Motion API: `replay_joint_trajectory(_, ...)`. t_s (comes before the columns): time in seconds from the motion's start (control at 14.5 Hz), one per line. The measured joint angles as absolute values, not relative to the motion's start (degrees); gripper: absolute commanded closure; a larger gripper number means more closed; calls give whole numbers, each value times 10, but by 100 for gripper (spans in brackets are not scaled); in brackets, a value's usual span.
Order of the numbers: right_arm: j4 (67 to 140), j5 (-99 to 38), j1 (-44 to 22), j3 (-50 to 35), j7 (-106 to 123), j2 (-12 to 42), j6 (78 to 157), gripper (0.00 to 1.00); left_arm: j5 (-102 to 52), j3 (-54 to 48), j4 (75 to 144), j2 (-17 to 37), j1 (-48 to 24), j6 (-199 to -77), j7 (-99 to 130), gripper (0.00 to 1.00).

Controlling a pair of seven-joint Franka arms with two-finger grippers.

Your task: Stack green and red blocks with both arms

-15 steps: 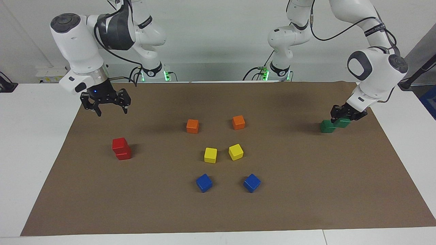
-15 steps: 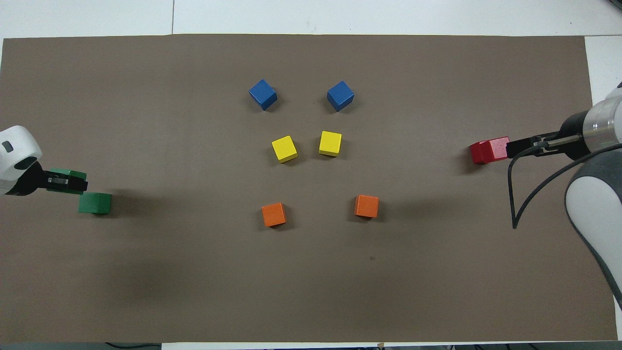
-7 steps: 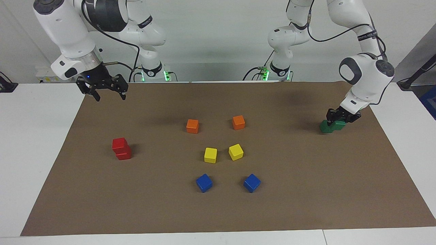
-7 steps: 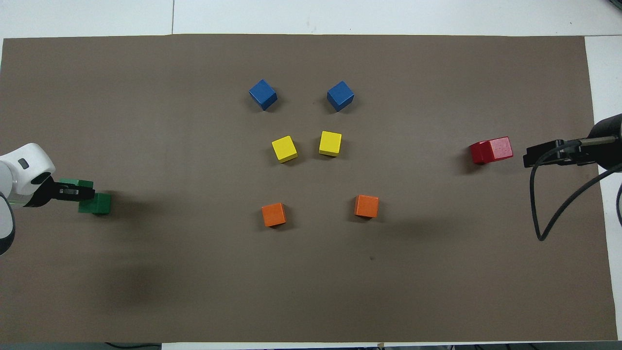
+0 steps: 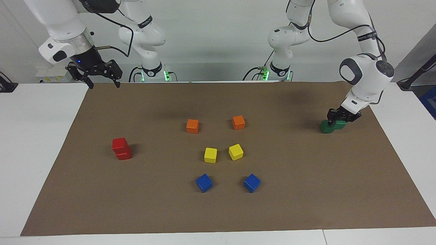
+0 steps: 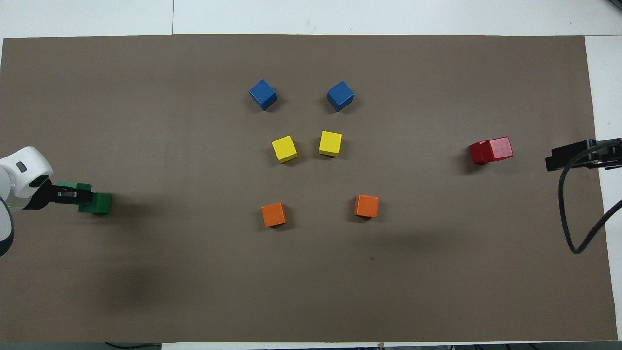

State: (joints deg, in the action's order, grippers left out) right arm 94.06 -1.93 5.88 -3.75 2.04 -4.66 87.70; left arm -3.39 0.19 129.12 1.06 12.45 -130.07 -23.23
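Your left tool [image 5: 339,119] grips the upper green block [image 5: 338,124], which sits offset on the lower green [image 5: 326,127], away from the robots; shift inward and toward them. Right tool [image 5: 100,80] hangs wide open, red stack [image 5: 121,149] below it.

Red blocks [image 5: 121,149] [image 6: 491,150]: two stacked, top one slightly offset, at right arm's end of tabletop. Green blocks [image 5: 332,125] [image 6: 95,203]: lower on tabletop at left arm's end; upper held in left end effector [image 5: 341,116], overlapping it.
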Motion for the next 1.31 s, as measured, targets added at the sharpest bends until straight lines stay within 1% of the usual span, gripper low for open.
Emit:
replay_joint_trajectory(0.76, 942, -14, 64, -34, 20, -46, 876, 0, -34, -1, 1304, 9, 125, -1302, -223, 100)
replay_joint_trajectory(0.83, 942, -14, 64, -34, 20, -46, 876, 0, -34, -1, 1305, 9, 125, -1302, -223, 63)
replay_joint_trajectory(0.89, 942, -14, 64, -34, 20, -46, 876, 0, -34, -1, 1306, 8, 125, -1302, -223, 1)
replay_joint_trajectory(1.31, 942, -14, 64, -34, 20, -46, 876, 0, -34, -2, 1307, 7, 124, -1303, -223, 0)
